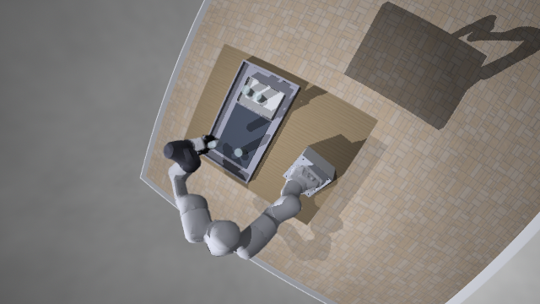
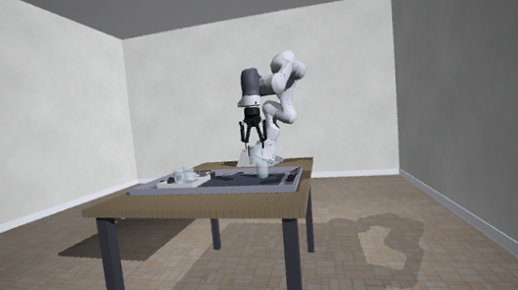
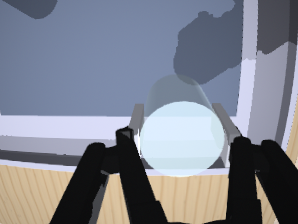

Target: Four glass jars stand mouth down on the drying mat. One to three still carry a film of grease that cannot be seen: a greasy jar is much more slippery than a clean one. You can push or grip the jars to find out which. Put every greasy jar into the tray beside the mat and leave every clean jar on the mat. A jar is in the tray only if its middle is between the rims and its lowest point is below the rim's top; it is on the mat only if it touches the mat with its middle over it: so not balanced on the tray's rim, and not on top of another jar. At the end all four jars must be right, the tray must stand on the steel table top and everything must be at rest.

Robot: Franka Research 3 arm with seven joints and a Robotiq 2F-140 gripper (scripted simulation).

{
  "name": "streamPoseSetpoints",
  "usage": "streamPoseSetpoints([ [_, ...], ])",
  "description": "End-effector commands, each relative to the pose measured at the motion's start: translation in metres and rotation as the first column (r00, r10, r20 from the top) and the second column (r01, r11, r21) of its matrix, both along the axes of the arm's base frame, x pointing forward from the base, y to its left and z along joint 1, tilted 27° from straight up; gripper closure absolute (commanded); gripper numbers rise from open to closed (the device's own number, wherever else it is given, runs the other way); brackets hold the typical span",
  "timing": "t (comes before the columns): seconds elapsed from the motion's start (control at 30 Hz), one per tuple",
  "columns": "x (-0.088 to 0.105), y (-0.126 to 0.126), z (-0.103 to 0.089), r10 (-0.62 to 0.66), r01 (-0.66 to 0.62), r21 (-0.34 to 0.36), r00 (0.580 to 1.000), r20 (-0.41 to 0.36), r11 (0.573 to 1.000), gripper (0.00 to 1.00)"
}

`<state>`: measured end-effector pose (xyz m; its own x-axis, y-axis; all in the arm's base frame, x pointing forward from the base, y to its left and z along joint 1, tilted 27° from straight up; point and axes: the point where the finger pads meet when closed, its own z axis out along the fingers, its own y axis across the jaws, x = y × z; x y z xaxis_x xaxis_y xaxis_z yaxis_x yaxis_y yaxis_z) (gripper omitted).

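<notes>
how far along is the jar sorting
Two jars already stand in the white tray. A third is gripped, lifted off the mat; placing it remains. The fourth stands on the mat. Grease can't be seen, so whether the sorting is right stays unclear.

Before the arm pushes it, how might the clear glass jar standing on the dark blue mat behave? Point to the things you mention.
The jar (image 1: 238, 152) (image 2: 262, 169) stands taller than wide, so a high push could tip it; its round wall suggests it may then roll. Being glass, it might crack.

Jar (image 1: 239, 153) (image 2: 262, 168) clear glass (smooth), tabletop (image 1: 337, 120) (image 2: 188, 208) (image 3: 30, 195) grained wood
</notes>
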<state>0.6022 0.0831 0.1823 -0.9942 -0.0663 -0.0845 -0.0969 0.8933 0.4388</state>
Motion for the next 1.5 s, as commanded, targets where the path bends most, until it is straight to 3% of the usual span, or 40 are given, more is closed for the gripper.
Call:
streamPoseSetpoints([
  [0.0, -0.004, -0.004, 0.006, -0.003, 0.003, 0.001, 1.0, -0.015, 1.0, 1.0],
  [0.6, -0.005, -0.023, 0.044, -0.003, 0.003, 0.001, 1.0, -0.015, 1.0, 1.0],
  [1.47, -0.031, -0.09, 0.009, -0.003, 0.003, 0.001, 1.0, -0.015, 1.0, 1.0],
])
